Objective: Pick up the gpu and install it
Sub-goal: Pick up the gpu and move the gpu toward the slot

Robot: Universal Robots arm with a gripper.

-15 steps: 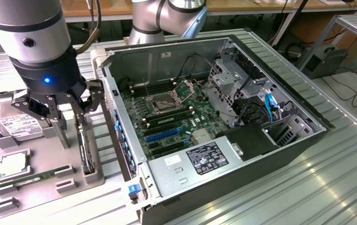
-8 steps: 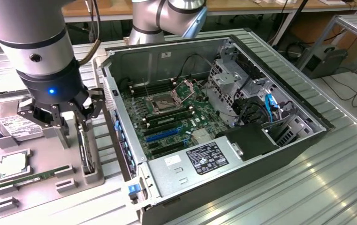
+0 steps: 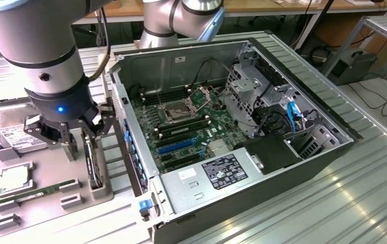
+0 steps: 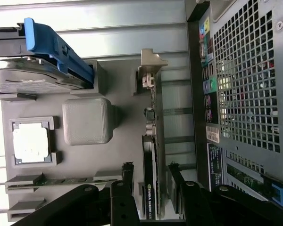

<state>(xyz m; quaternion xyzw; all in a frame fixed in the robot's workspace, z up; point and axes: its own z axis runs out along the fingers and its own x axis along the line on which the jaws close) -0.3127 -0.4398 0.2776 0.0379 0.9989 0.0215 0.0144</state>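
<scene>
One thin black gpu (image 4: 149, 193) with a silvery end bracket: standing on its long edge in a slot of the grey moulded holder tray (image 3: 51, 208), just beside the open black computer case (image 3: 329, 152).
One black two-finger gripper (image 3: 85, 145): directly over the gpu, fingers spread apart, one on either side, not clamped.
Same tray: silver hard drive (image 3: 10, 133), green RAM stick (image 3: 30, 194), square processor chip (image 3: 16, 178).

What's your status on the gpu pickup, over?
Gripper open, fingers straddling the gpu, not closed on it. Gpu standing on edge in the gray tray, beside the computer case. Nothing between fingers and card.
</scene>
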